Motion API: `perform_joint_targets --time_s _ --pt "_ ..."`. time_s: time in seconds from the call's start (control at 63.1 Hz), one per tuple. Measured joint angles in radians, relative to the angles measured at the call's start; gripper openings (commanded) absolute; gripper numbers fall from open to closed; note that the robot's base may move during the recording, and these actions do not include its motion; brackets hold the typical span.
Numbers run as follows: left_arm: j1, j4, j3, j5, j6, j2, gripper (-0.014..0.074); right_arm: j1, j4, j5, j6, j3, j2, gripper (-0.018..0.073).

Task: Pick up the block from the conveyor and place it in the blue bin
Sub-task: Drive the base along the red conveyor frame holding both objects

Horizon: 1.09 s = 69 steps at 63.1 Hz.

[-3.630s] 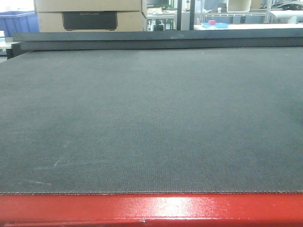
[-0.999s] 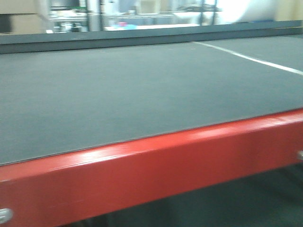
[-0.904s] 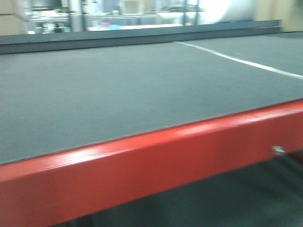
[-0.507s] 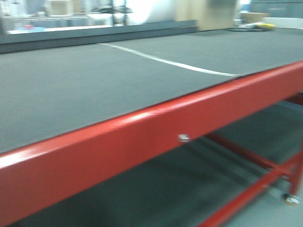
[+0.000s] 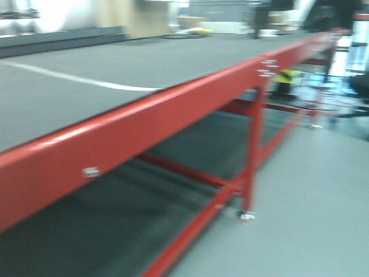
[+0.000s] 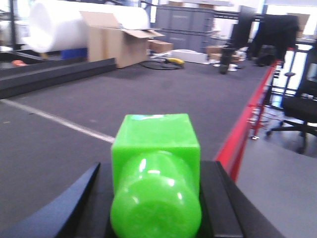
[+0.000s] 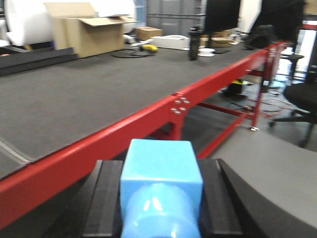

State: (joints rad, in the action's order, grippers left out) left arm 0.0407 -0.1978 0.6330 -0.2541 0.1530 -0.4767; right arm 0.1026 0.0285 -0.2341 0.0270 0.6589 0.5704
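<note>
Right claw (image 7: 162, 198): closed on the block (image 7: 161, 166). It is bright blue, pinched between the two black pads (image 7: 106, 198) and seated deep, with its front face toward the camera. Grip looks square, no tilt visible.

Left claw (image 6: 156, 198): also loaded, clamped around a green block (image 6: 156, 148) with the same seating. Going by the task line, that one could be the task's item too.

Location: the block is off the conveyor (image 7: 69, 94) and up in the right claw. It appears to sit on the robot's side of the red frame (image 7: 148, 119), nearer the floor (image 7: 277, 148) side than over the belt. No other block shows on the stretch of belt in view, only a white line (image 5: 75, 78). The front view is smeared, so fine detail is unreadable. It looks along the frame with the floor to the right.

Progress, as a read:
- **Done:** the grab.
- **Left:** locate the blue bin, carry the block over, release it.
- **Bin:** not confirmed in any view. The left wrist view shows a blue patch beside the cardboard box (image 6: 119, 42) across the belt, too small to call.
- **Stage:** roughly halfway, in transport, place step not yet started.

Risk: grip looks fine. The main unknown is where the bin is.
</note>
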Motion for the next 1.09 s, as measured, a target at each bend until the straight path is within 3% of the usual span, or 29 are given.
perform_joint_targets --time_s 1.094 --pt "0.000 0.000 0.000 0.002 0.000 0.000 -0.0111 0.000 0.000 0.000 0.000 0.000 0.000 -0.0162"
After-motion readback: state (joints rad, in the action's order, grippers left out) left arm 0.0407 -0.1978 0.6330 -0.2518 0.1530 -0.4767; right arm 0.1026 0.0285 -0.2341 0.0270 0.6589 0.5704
